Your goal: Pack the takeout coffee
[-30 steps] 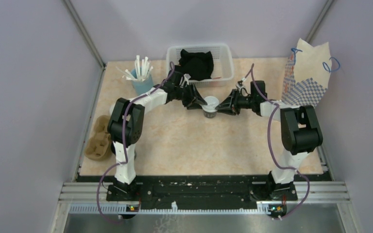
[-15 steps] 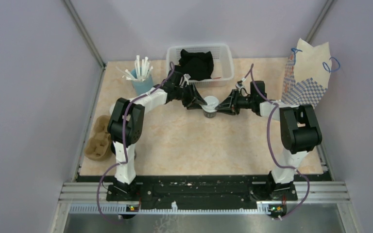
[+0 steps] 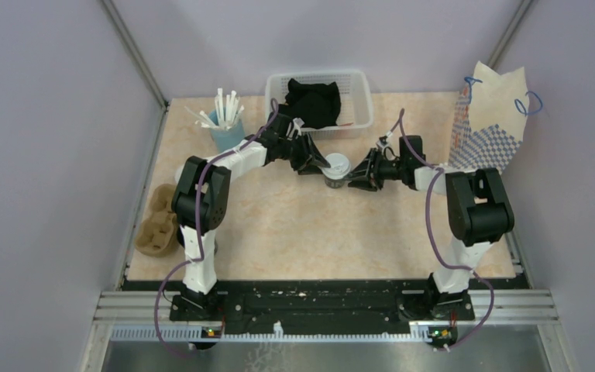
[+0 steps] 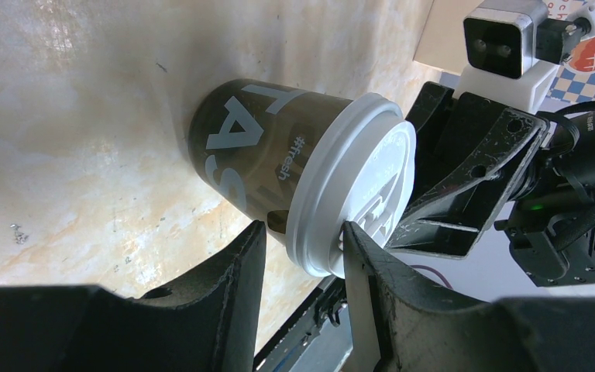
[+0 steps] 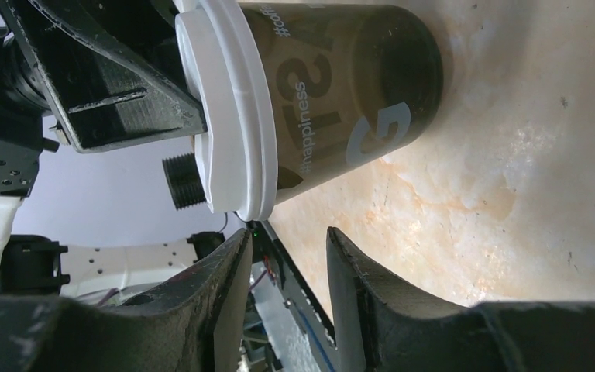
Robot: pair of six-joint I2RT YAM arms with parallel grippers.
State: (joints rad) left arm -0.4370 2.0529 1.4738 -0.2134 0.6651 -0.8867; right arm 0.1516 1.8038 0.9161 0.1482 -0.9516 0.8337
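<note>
The coffee cup [image 3: 336,170] stands upright on the bench [image 3: 318,232], long axis vertical, white lid on top and dark printed body below. It sits toward the back of the bench, just in front of the white basket [image 3: 360,101]. The left hand [image 4: 300,232], about half open, seems to pinch the lid's rim, though the contact is partly hidden. The right hand [image 5: 284,236] is parted just beside the cup, holding nothing. The cup's lettering is cut off. The brown pulp carrier [image 3: 157,222] lies at the bench's left edge, well apart. The bench is pale marbled peach, enclosed by plain lilac walls.
</note>
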